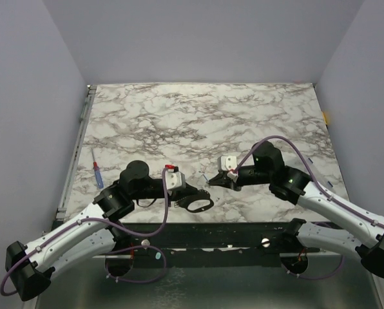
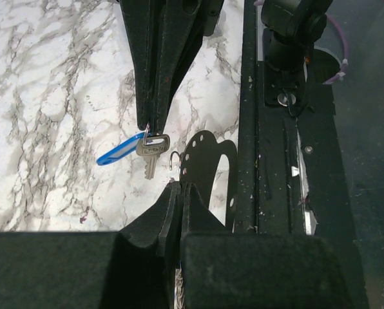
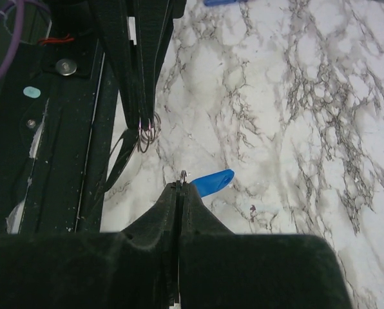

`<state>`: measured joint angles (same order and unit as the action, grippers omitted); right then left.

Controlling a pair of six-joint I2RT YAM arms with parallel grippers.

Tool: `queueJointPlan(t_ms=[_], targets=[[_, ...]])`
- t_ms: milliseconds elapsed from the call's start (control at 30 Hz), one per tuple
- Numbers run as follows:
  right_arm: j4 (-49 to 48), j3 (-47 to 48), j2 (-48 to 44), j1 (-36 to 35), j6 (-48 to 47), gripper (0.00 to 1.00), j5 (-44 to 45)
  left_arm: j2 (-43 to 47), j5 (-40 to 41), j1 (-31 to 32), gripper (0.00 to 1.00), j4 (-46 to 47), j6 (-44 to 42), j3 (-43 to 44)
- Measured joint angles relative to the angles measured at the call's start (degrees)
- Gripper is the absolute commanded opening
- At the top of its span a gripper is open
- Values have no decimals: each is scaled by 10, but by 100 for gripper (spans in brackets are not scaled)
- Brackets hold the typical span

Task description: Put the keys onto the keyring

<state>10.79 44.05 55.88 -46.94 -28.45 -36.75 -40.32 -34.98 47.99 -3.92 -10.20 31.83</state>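
Both grippers meet tip to tip over the near middle of the table point(image 1: 211, 116). The left gripper point(image 2: 179, 188) has its fingers pressed together on the keyring point(image 3: 148, 132), whose wire loops stick out from the tips. The right gripper point(image 3: 179, 187) is closed too, pinching a small loop from which a silvery key point(image 2: 151, 152) and a blue tag point(image 2: 120, 154) hang. Key and keyring are just beside each other. A screwdriver point(image 1: 97, 174) lies well to the left
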Motion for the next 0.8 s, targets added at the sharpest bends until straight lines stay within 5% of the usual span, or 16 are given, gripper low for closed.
queueJointPlan(t_ms=[500,800], targets=[[90,37,39,0,-71,0,-5,-67,45,2,0,-44,-209,2],[68,33,48,0,-85,1,-19,-65,47,11,0,-52,-244,4]])
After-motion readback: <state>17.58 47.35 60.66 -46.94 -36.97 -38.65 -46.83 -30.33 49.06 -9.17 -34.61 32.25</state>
